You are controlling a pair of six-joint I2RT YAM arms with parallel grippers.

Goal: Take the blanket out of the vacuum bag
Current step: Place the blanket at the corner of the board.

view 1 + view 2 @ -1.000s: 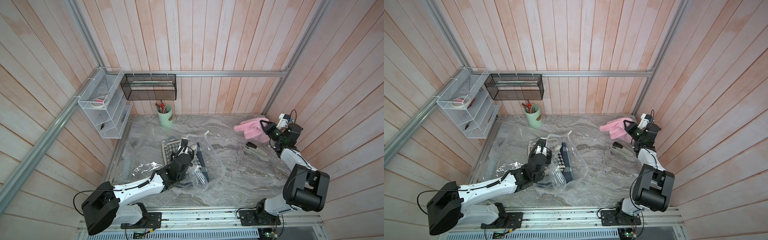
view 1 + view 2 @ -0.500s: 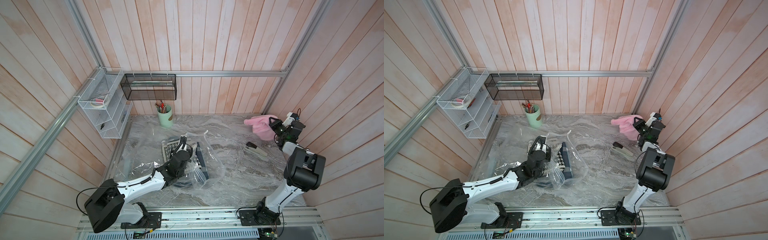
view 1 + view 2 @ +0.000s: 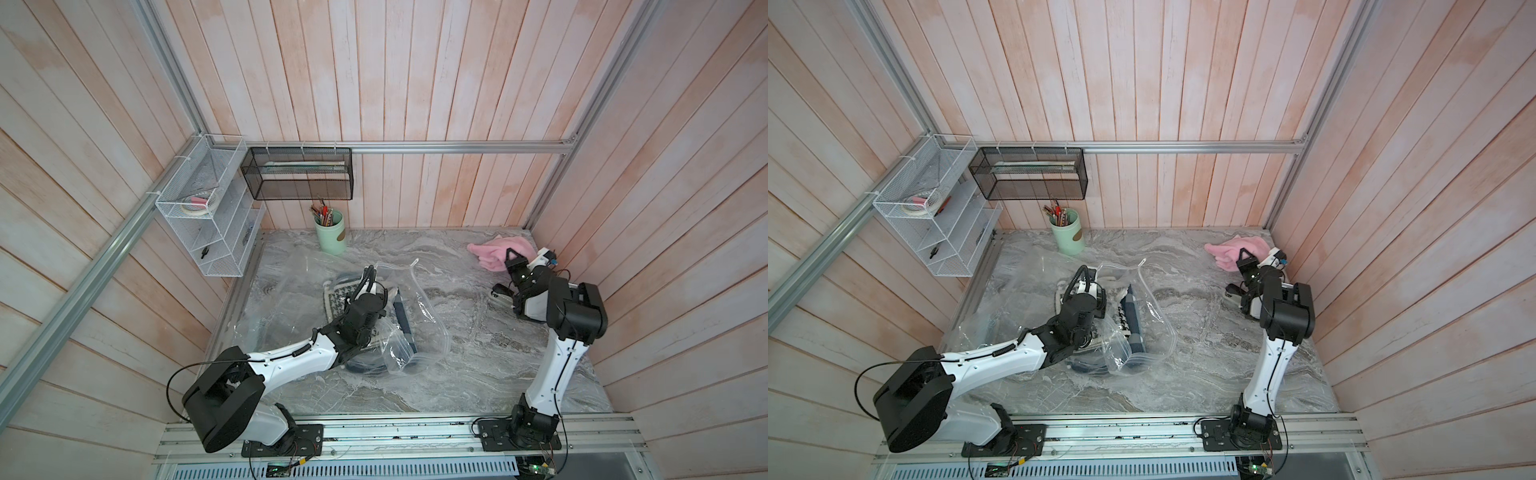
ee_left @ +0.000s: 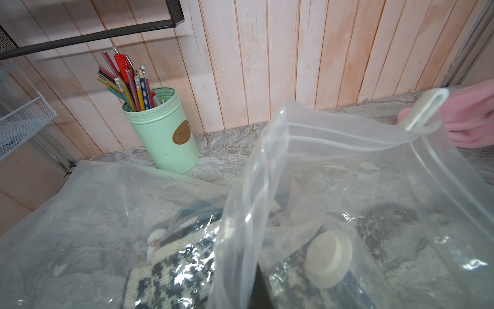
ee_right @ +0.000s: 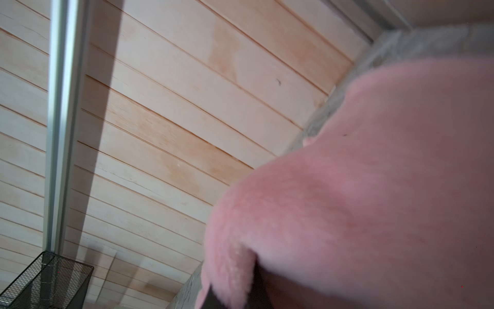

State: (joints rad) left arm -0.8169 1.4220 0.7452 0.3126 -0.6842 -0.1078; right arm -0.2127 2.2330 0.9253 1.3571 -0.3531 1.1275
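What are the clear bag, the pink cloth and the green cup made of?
Bag: thin clear plastic film, glossy and crinkled, with bright glints.
Pink cloth: soft fleece or plush, it seems; matte, with a fuzzy nap.
Green cup: painted metal or plastic, hard to tell which; smooth satin sheen, ridged rim.

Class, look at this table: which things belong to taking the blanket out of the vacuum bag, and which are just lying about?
Belong to the job: vacuum bag, pinched by the left gripper; pink blanket, outside the bag, held by the right gripper.
Lying about: patterned knit inside the bag; green pencil cup; white wire rack; black mesh basket.
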